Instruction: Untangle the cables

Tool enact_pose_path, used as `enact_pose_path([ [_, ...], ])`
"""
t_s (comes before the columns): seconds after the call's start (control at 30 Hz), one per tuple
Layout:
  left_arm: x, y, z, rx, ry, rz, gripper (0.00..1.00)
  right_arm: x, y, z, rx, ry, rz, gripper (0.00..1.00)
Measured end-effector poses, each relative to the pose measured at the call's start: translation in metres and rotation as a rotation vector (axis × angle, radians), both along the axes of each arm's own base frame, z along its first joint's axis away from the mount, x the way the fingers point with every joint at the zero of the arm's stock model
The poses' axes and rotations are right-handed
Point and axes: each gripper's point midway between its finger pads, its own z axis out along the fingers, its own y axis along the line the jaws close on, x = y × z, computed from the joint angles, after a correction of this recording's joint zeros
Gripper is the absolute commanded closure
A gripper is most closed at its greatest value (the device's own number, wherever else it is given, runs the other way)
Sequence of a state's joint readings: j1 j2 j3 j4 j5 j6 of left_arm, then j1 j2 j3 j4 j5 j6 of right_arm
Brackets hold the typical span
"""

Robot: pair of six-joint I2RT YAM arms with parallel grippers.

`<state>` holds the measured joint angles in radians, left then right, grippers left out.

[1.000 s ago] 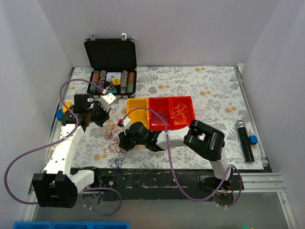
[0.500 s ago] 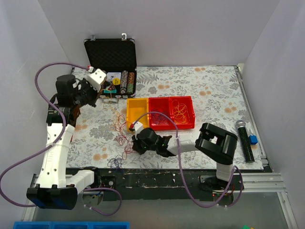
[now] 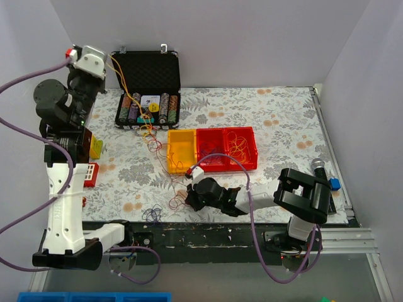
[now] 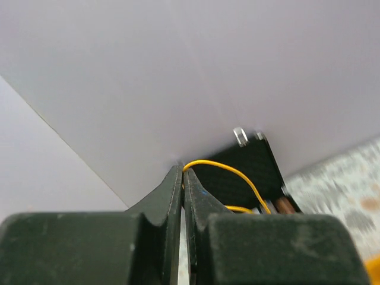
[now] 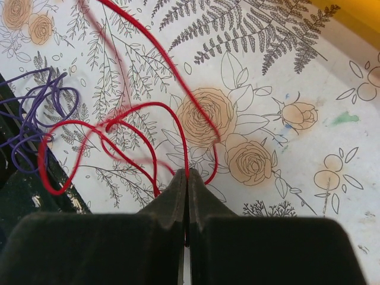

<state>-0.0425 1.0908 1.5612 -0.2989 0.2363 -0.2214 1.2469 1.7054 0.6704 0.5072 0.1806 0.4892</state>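
My left gripper (image 3: 107, 58) is raised high at the back left, shut on a thin yellow cable (image 4: 237, 175) that runs down over the black case to a small knot of strands (image 3: 151, 139). My right gripper (image 3: 189, 200) is low near the front edge, shut on a red cable (image 5: 148, 113) whose loops lie on the floral cloth. A purple cable (image 5: 29, 119) lies coiled at the table's front edge, also seen in the top view (image 3: 151, 215). Red strands (image 3: 169, 176) stretch between the two ends.
An open black case (image 3: 146, 82) with poker chips stands at the back. A yellow bin (image 3: 179, 150) and red bins (image 3: 228, 148) holding orange cables sit mid-table. A microphone (image 3: 325, 185) lies at the right. Red and yellow blocks (image 3: 92, 165) sit at the left.
My left gripper has risen up and back to the far left, drawing the yellow cable out of the tangle. My right gripper has slid right toward the front edge with the red cable.
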Motion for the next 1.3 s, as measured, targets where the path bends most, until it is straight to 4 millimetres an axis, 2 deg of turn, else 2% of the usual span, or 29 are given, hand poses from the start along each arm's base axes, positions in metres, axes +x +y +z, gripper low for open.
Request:
enact_pose_path([
  [0.1,-0.002,0.003,0.052,-0.030,-0.143,0.016,1.00,0.000,0.000,0.000,0.000,0.004,-0.011,0.99],
  [0.27,-0.014,0.004,0.122,-0.074,-0.335,0.010,1.00,0.002,0.000,-0.001,-0.002,0.009,-0.034,0.99],
  [0.4,-0.030,0.005,0.161,-0.103,-0.462,0.002,1.00,0.003,0.001,-0.001,-0.009,0.010,-0.042,0.99],
  [0.57,-0.055,0.003,0.194,-0.122,-0.574,-0.029,1.00,0.005,0.007,-0.003,-0.018,0.003,-0.046,0.99],
  [0.7,-0.068,0.001,0.205,-0.119,-0.622,-0.044,1.00,0.007,0.006,-0.003,-0.019,-0.004,-0.057,0.99],
  [0.83,-0.072,0.001,0.211,-0.117,-0.643,-0.044,1.00,0.007,0.005,-0.003,-0.013,-0.007,-0.070,0.99],
  [0.93,-0.068,-0.005,0.197,-0.100,-0.599,-0.069,1.00,0.007,0.000,-0.002,-0.023,-0.009,-0.084,0.99],
  [1.0,-0.063,-0.011,0.166,-0.079,-0.518,-0.097,1.00,0.008,-0.010,0.000,-0.050,-0.016,-0.099,0.99],
  [1.07,-0.059,-0.017,0.125,-0.055,-0.425,-0.120,1.00,0.009,-0.022,0.000,-0.097,-0.030,-0.114,0.99],
  [1.13,-0.056,-0.021,0.072,-0.026,-0.315,-0.137,1.00,0.013,-0.039,0.002,-0.163,-0.056,-0.136,0.98],
  [1.3,-0.049,-0.027,-0.040,0.046,-0.102,-0.162,1.00,0.023,-0.066,0.020,-0.238,-0.133,-0.178,0.70],
])
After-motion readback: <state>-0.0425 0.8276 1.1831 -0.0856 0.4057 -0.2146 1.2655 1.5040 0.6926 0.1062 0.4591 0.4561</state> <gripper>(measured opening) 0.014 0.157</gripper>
